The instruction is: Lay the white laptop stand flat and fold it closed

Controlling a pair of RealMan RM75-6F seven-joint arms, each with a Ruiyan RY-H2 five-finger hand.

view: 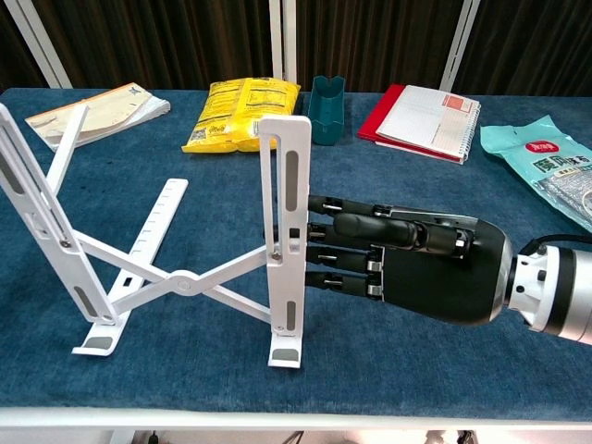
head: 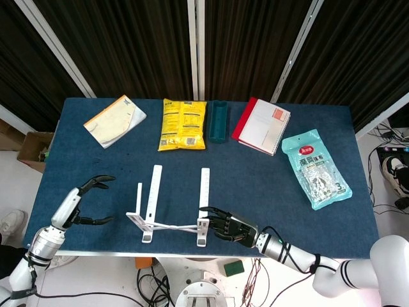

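White laptop stand (view: 185, 277) stands raised near the front edge of the bench (head: 268, 185), toward the left of centre, uprights up, cross-brace open, feet on the cloth. Not yet flat or folded. Right hand (view: 435, 268) is low at the front edge, just right of the stand's right upright; fingers (view: 342, 227) extended, close together, tips at or touching that upright, nothing gripped. Likely set there to brace or push the upright inward for folding. Left hand (head: 80, 201) hovers off the bench's front left corner, well apart from the stand, fingers spread and curled, empty, leaving the left upright free. Along the rear edge: booklet (head: 115, 120), yellow snack bag (head: 183, 125), teal cup (head: 218, 120), red notebook (head: 262, 126); teal pouch (head: 315, 167) lies toward the right edge.
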